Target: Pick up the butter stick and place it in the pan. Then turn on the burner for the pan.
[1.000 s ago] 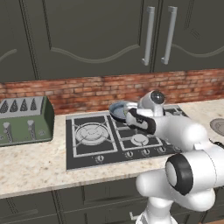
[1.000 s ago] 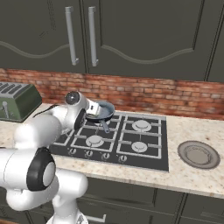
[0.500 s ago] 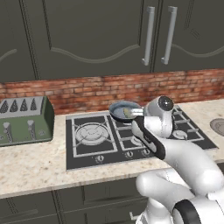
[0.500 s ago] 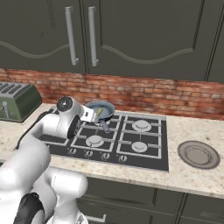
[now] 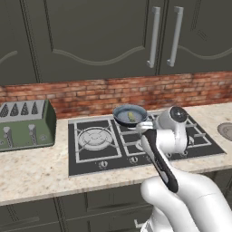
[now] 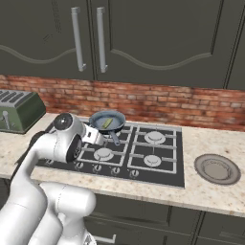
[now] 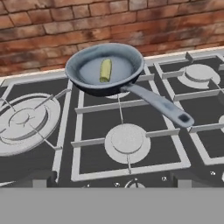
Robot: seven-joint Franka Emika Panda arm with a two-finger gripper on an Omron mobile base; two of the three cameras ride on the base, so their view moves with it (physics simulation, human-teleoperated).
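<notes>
The butter stick [image 7: 105, 70] lies inside the pan [image 7: 105, 69], upper centre of your hand view; the hand's state I cannot tell.

In the hand view the small round pale-grey burner [image 7: 123, 92] sits mostly hidden under the dark blue-grey frying pan [image 7: 105, 69]. The row of small stove knobs [image 7: 131, 183] is cut off along the bottom. In the left base view, the white arm hides the pan's handle.
</notes>
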